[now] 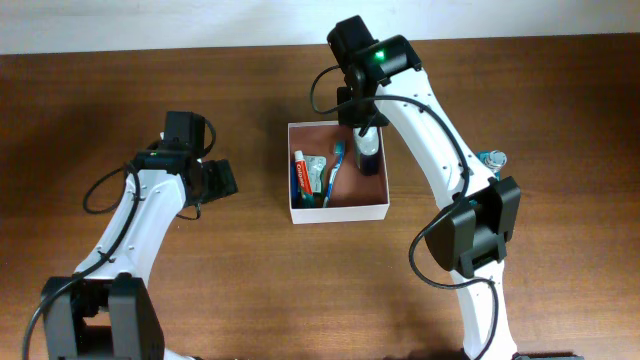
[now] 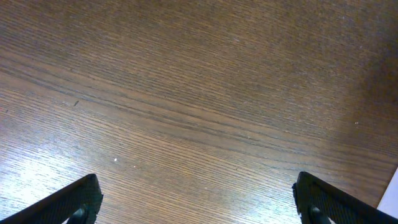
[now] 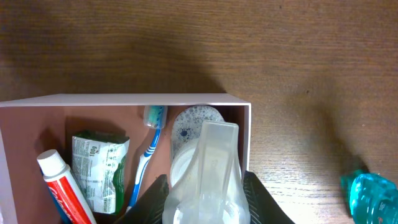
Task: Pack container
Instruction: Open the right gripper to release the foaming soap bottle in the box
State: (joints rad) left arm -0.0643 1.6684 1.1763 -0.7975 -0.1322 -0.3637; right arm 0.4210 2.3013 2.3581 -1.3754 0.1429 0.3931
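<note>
**Q:** Tool on the left [image 2: 199, 208] first: open or closed?

**A:** Spread as wide as can be, gripping nothing, hanging over bare desk [image 2: 186, 93].

**Q:** Next, moving right, the container [image 1: 340, 212]?

**A:** Sits mid-desk, between the two arms. Square and shallow, white outside, pinkish-brown inside, open upward. Being square, shows no long axis; lies with walls parallel to the desk's edges. Holds, left to right, a toothpaste tube [image 3: 62, 186], a green packet [image 3: 99, 168] and a blue toothbrush [image 3: 149, 143], all lying roughly near to far. Also holds a clear bottle [image 3: 208, 162] in the far right corner.

**Q:** And the right tool [image 3: 205, 199]?

**A:** Reaches down into that corner, fingers close on either side of the bottle. Cannot tell whether gripping or merely beside it.

**Q:** Further right?

**A:** Only a teal object [image 3: 367, 193] on the desk, outside the container.
</note>
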